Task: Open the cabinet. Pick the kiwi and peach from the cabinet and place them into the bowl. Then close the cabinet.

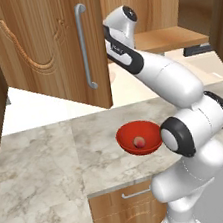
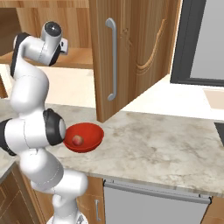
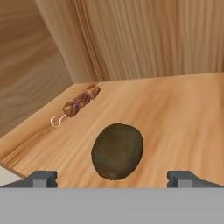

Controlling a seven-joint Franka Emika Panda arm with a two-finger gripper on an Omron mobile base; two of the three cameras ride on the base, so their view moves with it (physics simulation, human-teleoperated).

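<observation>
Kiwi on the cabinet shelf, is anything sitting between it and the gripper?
No. The kiwi lies right ahead of the open gripper, between its fingertips' line. The skewer lies farther back to the side, apart from it.

Glossy white rounded arm (image 1: 172, 81), dark joint bands, small dark grey fingertips (image 3: 41, 178)

bowl (image 1: 129, 133): right rim hidden behind the arm's dark joint
cabinet (image 1: 47, 37): doors cut off by the top edge (both base views)
pincer (image 3: 112, 179): fingertips plainly visible in the hand view
</observation>
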